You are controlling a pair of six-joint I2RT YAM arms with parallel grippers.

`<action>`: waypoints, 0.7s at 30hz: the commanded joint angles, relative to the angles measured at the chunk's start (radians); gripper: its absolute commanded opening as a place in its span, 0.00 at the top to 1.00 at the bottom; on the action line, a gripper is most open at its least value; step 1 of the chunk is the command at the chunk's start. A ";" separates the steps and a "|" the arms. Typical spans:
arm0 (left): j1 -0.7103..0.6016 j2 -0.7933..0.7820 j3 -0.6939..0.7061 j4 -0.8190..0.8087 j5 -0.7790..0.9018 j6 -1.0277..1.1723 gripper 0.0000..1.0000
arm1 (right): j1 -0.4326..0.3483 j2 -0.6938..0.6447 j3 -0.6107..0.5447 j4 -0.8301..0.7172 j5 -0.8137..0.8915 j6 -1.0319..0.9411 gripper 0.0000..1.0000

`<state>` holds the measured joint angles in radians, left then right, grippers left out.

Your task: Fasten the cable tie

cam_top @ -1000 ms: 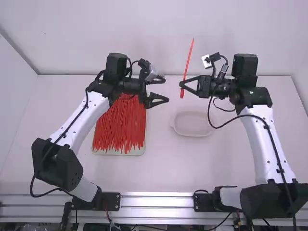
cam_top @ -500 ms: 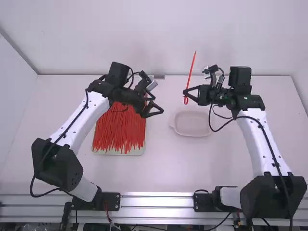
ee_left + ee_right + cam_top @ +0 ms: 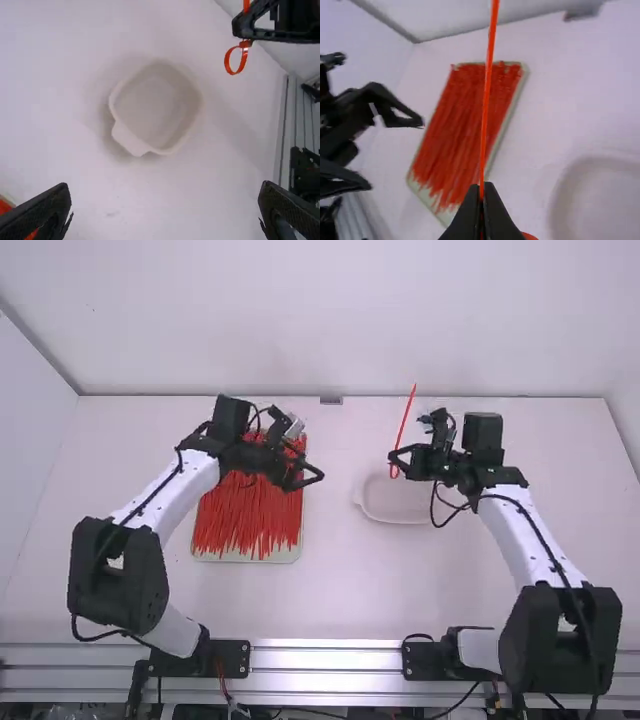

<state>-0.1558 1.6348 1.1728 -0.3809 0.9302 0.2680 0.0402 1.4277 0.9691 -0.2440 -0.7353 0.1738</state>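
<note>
A red cable tie [image 3: 404, 428] is closed into a small loop [image 3: 235, 57] at its lower end, and its long tail [image 3: 488, 95] points up. My right gripper [image 3: 398, 458] is shut on it just above the loop, over the far left rim of the white bowl [image 3: 400, 498]. My left gripper [image 3: 303, 468] stands open with nothing between its fingers, above the far right corner of the tray of red cable ties [image 3: 250, 508]. In the left wrist view the bowl [image 3: 155, 107] lies ahead of that gripper [image 3: 164, 195]. The right wrist view has its own gripper [image 3: 482, 199] pinching the tie.
The beige tray [image 3: 422, 192] holds dozens of loose red ties and lies left of the middle. The bowl [image 3: 600, 195] has a small handle on its left side. A back wall runs behind the table.
Both grippers have come down and farther from the camera. The right one brought the looped tie down toward the bowl's rim. The left one dropped over the tray's corner, still open.
</note>
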 commanded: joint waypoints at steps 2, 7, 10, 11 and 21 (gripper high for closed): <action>0.009 -0.008 -0.026 0.000 0.049 -0.017 0.01 | 0.040 -0.012 -0.027 -0.002 0.220 0.014 1.00; 0.018 -0.008 -0.034 -0.006 0.046 -0.017 0.01 | 0.097 -0.012 -0.086 0.024 0.459 0.082 1.00; 0.015 -0.008 -0.034 -0.005 0.048 -0.017 0.01 | 0.118 -0.011 -0.130 0.063 0.532 0.118 1.00; 0.015 -0.008 -0.034 -0.005 0.048 -0.016 0.01 | 0.130 -0.011 -0.164 0.106 0.573 0.118 1.00; 0.020 -0.008 -0.033 -0.005 0.049 -0.017 0.01 | 0.105 -0.011 -0.367 0.364 0.655 0.163 1.00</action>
<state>-0.1421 1.6348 1.1488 -0.3836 0.9497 0.2539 0.1631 1.4273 0.6437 0.0822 -0.1146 0.3237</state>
